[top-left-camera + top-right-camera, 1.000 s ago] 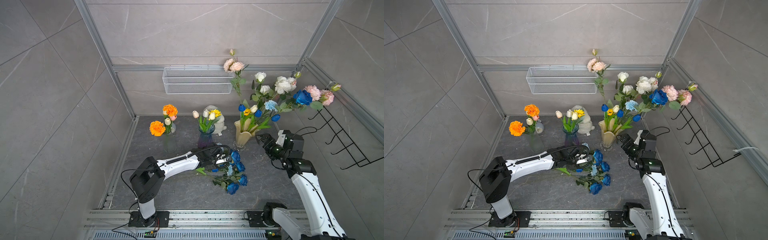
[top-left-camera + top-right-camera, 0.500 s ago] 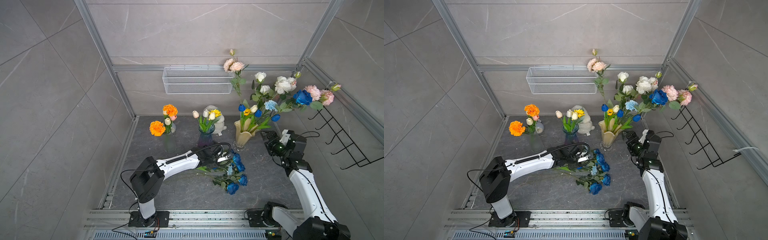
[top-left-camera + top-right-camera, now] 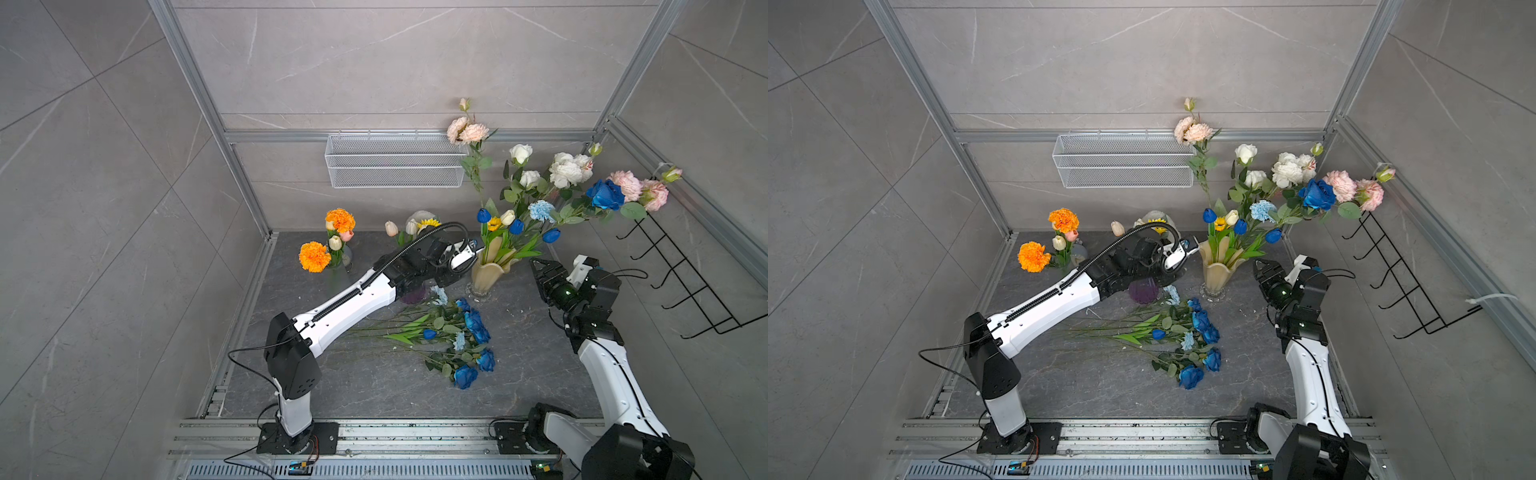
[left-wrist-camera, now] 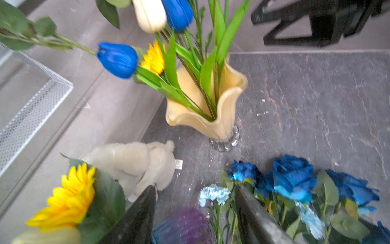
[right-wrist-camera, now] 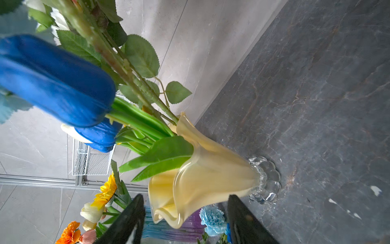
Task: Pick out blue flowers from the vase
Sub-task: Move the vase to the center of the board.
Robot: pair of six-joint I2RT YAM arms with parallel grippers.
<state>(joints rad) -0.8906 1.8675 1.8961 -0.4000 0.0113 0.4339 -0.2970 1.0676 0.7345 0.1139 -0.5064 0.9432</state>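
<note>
A cream glass vase (image 3: 490, 272) (image 3: 1217, 270) (image 4: 211, 118) (image 5: 211, 175) stands at the back of the floor. It holds blue flowers among white and pink ones: dark-blue tulips (image 3: 483, 215) (image 4: 117, 60) (image 5: 54, 82), a pale-blue carnation (image 3: 541, 210) and a blue rose (image 3: 605, 194). More blue flowers (image 3: 469, 332) (image 3: 1196, 332) (image 4: 291, 179) lie heaped on the floor in front of the vase. My left gripper (image 3: 473, 252) (image 4: 195, 190) hovers open and empty just left of the vase rim. My right gripper (image 3: 537, 264) (image 5: 185, 197) is open and empty, a short way right of the vase.
A purple vase (image 3: 412, 296) with a sunflower sits under my left wrist, with a plush toy (image 4: 135, 164) behind it. Orange marigolds (image 3: 314, 257) stand at the back left. A wire basket (image 3: 395, 160) hangs on the back wall, a black hook rack (image 3: 685, 270) on the right wall.
My left gripper opened, left its flower on the heap and rose toward the vase rim. My right gripper narrowed its jaws and shifted slightly back beside the vase.
</note>
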